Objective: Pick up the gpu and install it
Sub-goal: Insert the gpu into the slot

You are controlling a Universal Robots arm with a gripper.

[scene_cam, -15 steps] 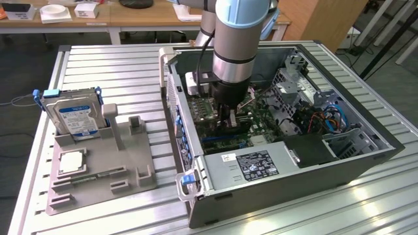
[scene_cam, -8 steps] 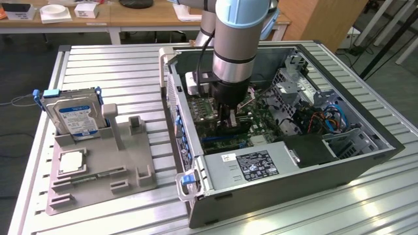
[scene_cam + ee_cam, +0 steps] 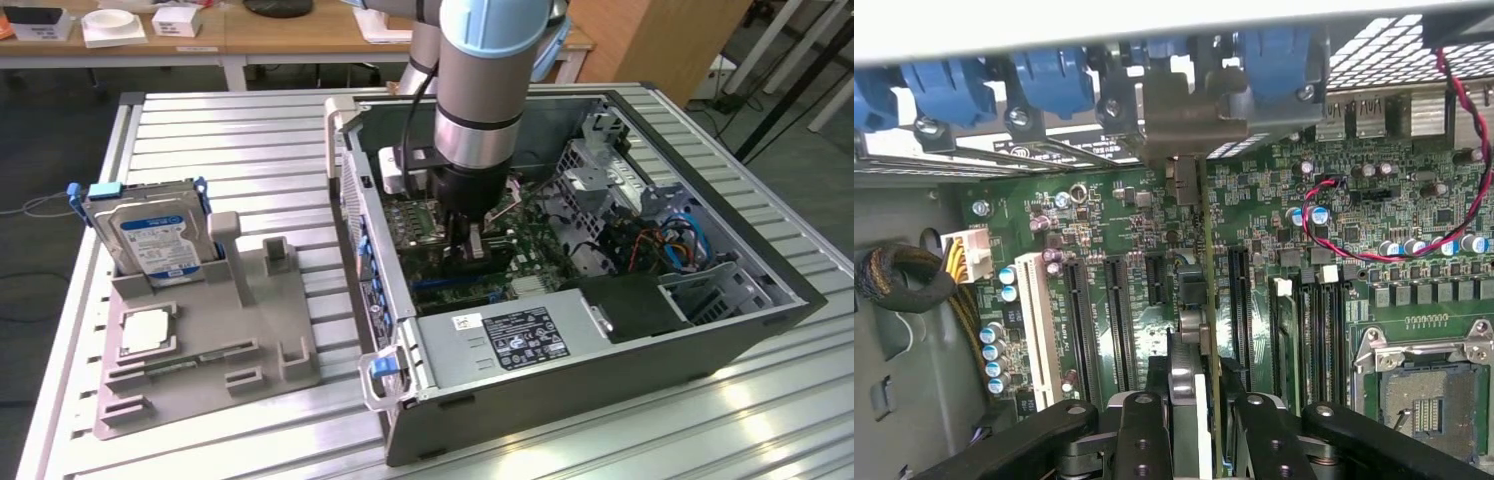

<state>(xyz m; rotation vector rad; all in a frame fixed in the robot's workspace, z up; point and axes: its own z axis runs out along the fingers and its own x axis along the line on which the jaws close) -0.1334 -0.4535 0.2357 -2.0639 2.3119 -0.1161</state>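
The gpu stands on edge between my fingers, a thin board running across the green motherboard towards the case's rear wall. Its silvery end bracket sits against the rear slot openings beside the blue clips. My gripper is shut on the card. In the exterior view the gripper reaches straight down into the open computer case, with the gpu low over the long black expansion slots. I cannot tell whether the card's edge sits inside a slot.
A grey parts holder lies on the slatted table at the exterior view's left, with a hard drive standing in it and a square CPU lying flat. The power supply fills the case's near corner. Red-black wires and the CPU socket lie near the slots.
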